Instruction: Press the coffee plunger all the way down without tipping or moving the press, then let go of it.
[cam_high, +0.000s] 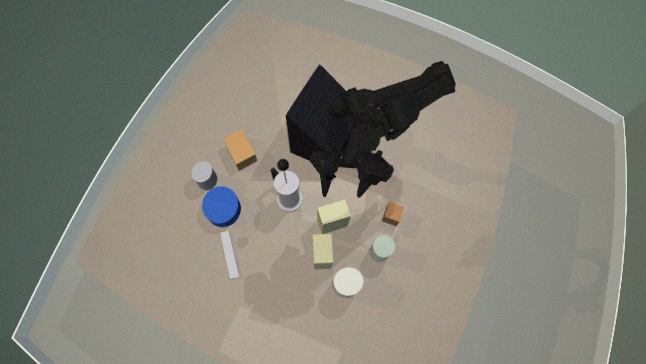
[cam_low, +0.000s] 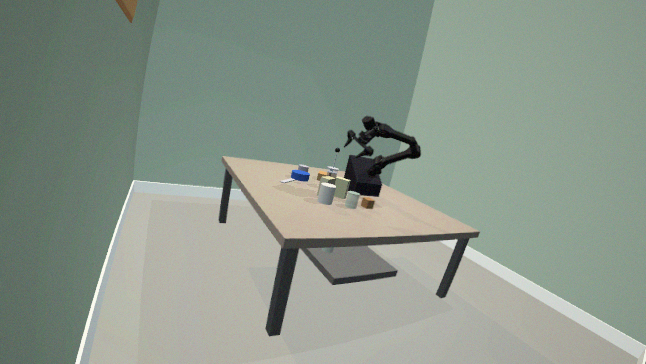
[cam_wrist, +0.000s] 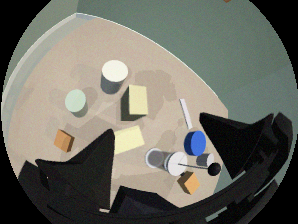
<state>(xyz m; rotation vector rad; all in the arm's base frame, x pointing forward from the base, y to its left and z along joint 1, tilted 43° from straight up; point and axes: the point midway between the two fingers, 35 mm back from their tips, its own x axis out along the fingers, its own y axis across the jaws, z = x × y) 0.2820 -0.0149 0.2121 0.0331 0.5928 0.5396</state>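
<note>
While the gripper (cam_high: 346, 186) hangs above the table (cam_low: 350, 225) with its jaws spread wide and nothing between them, we find the coffee press (cam_high: 288, 193) upright at its nine o'clock in the top view, well apart. We note its plunger knob (cam_high: 283, 164) raised, untouched, with the blue disc (cam_high: 220, 205) just beside the press at nine o'clock.

The tan table (cam_high: 440, 280) carried a black base block (cam_high: 312, 122), the coffee press (cam_high: 288, 194) standing upright near it, a blue disc (cam_high: 220, 205), a gray cylinder (cam_high: 202, 172), a flat white strip (cam_high: 229, 254), two orange blocks (cam_high: 239, 147) (cam_high: 393, 213), two pale yellow blocks (cam_high: 333, 214) (cam_high: 322, 248), a mint cylinder (cam_high: 383, 246) and a white cylinder (cam_high: 348, 281), all apart.
</note>
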